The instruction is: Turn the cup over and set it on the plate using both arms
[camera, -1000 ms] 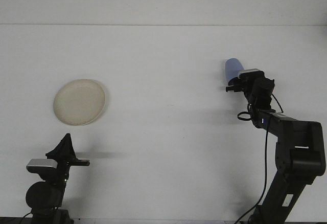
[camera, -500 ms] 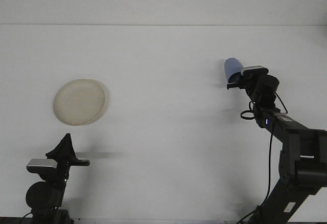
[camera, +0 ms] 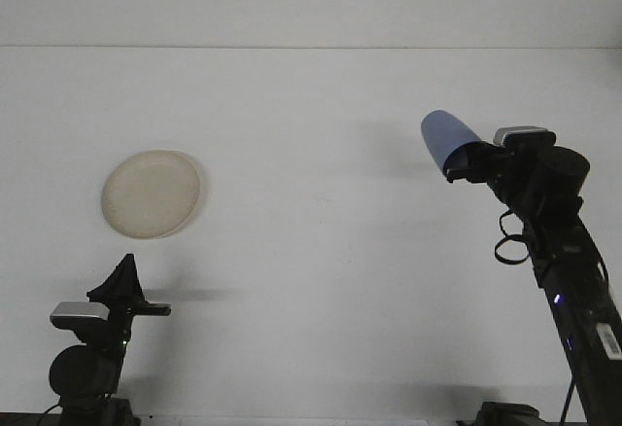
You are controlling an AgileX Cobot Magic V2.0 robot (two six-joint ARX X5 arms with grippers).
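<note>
Across the white table [camera: 311, 251], which fills nearly all of your front view, the scene is sparse. On your right, the right arm [camera: 573, 280] rises from the bottom edge, its dark links and a looping cable reaching up to the wrist. At its tip, the right gripper [camera: 465, 165] has its fingers closed on the blue cup [camera: 445, 139], which you see lifted off the table and tilted, its closed rounded end pointing up and to the left while its other end sits at the fingers. The cup hangs well apart from everything else on the table.

On your left, the cream plate [camera: 153, 194] lies flat on the table, round and bare, far from the cup. Below it, near the bottom edge, the left arm [camera: 87, 368] sits low, and the left gripper [camera: 124, 285] points upward just short of the plate, touching nothing; from this angle you cannot tell how far its fingers are parted.
</note>
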